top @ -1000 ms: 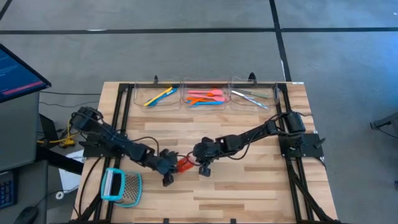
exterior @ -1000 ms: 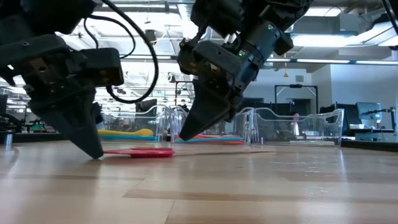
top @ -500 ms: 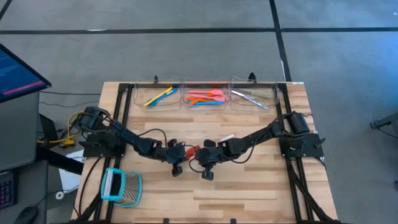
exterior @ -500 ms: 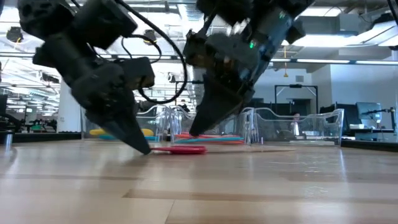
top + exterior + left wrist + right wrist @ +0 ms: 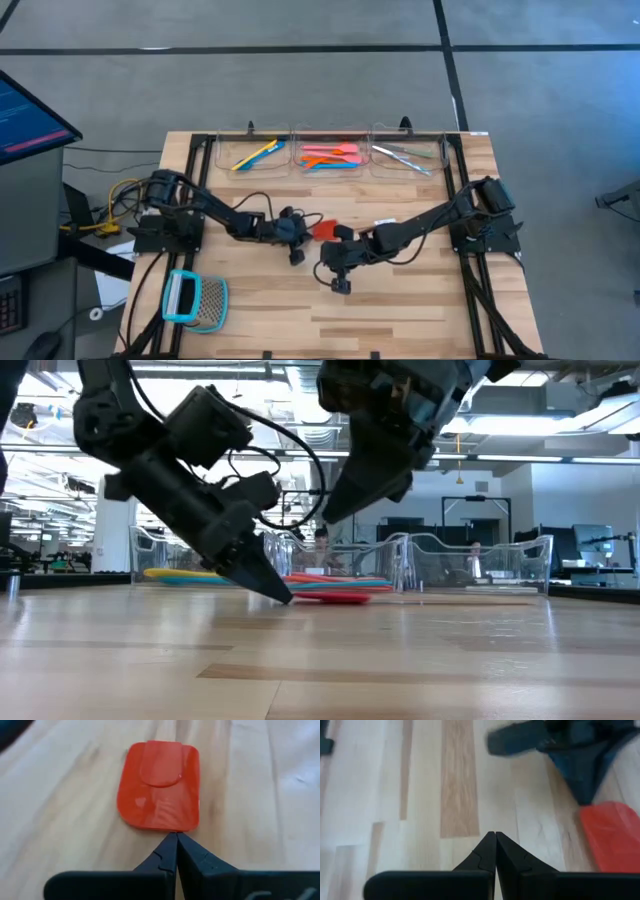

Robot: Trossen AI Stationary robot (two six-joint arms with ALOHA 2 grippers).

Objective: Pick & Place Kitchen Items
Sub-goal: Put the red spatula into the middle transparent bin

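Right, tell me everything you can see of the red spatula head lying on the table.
The flat, glossy red spatula head looks like plastic or silicone: a rounded rectangle with a raised tab moulded at one end. It lies flat on the pale wooden table, near the middle, in front of the clear trays. The left tool, its fingers shut to a point, sits right at the head's near edge, seemingly touching it. The right tool, also shut, is clear of it. No handle is attached to the head.
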